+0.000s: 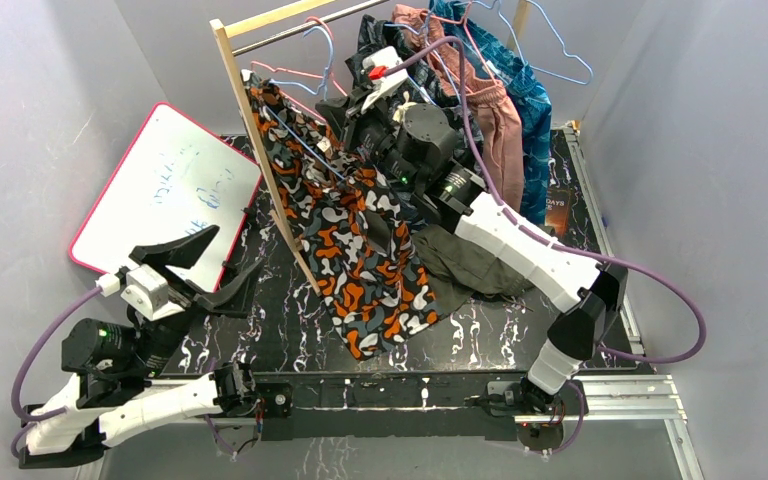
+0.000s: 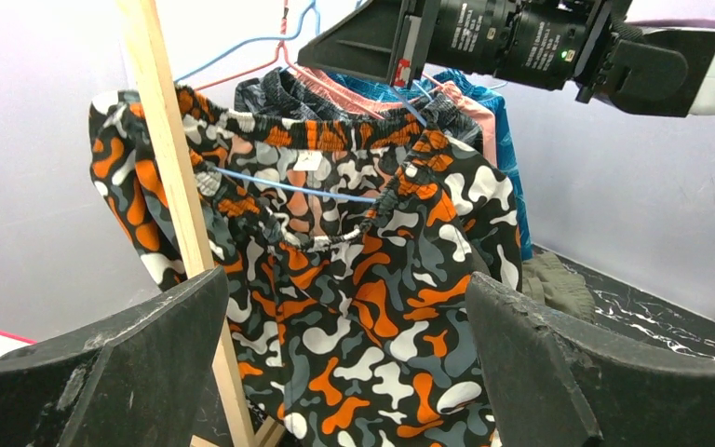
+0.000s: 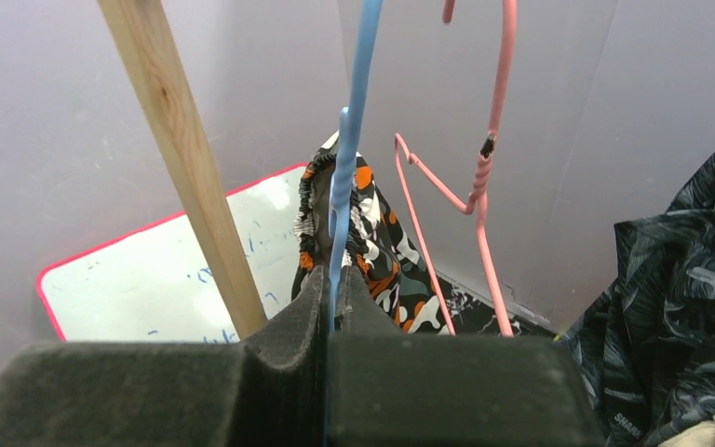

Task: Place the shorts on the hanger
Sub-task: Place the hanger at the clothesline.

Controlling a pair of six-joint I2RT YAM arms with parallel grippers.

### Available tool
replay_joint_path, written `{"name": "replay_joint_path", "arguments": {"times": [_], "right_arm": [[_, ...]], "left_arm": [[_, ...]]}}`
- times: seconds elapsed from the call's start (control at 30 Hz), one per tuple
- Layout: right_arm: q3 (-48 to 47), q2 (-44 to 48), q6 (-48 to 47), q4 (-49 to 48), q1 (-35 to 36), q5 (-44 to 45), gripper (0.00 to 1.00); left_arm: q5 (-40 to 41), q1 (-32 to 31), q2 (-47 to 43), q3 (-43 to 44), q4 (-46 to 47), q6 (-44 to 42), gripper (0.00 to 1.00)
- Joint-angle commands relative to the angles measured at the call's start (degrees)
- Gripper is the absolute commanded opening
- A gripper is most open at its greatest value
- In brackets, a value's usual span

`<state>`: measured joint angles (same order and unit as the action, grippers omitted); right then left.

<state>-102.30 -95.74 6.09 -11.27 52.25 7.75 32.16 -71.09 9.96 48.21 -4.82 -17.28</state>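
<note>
Item, right jaws: clenched on the hanger (image 3: 339, 200) wire. Item, shorts (image 2: 354, 307): waistband round its bar, hanging below those jaws. Item, left jaws: released, empty, facing the shorts. We advise holding the hanger level, lest the waistband slip off.

One camouflage shorts (image 1: 370, 260), one olive shorts (image 1: 470, 265), one whiteboard (image 1: 170, 185), two arms (left arm (image 1: 150, 405) and right arm (image 1: 520, 250)).

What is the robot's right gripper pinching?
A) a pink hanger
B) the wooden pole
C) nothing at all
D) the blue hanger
D: in the right wrist view, the right gripper is shut on the thin wire of the blue hanger, while the pink hanger hangs free beside it.
</note>
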Motion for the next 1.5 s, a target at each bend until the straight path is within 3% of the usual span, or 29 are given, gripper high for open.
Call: {"name": "replay_joint_path", "arguments": {"times": [0.0,1.0,1.47], "right_arm": [[0.0,4.3,-0.2,-10.8,0.0,-0.8,0.0],[-5.1,-1.7,-0.2,-14.0,-0.4,0.2,0.0],[-9.1,-4.5,0.3,-10.8,-1.3,-0.2,0.0]], "left_arm": [[0.5,-0.3,-0.7,-0.6,1.0,0.9,0.98],[1.1,-0.3,-3.9,-4.2,-0.4,5.8,0.98],[1.2,-0.3,-4.2,-4.7,-0.7,6.4,0.98]]}}
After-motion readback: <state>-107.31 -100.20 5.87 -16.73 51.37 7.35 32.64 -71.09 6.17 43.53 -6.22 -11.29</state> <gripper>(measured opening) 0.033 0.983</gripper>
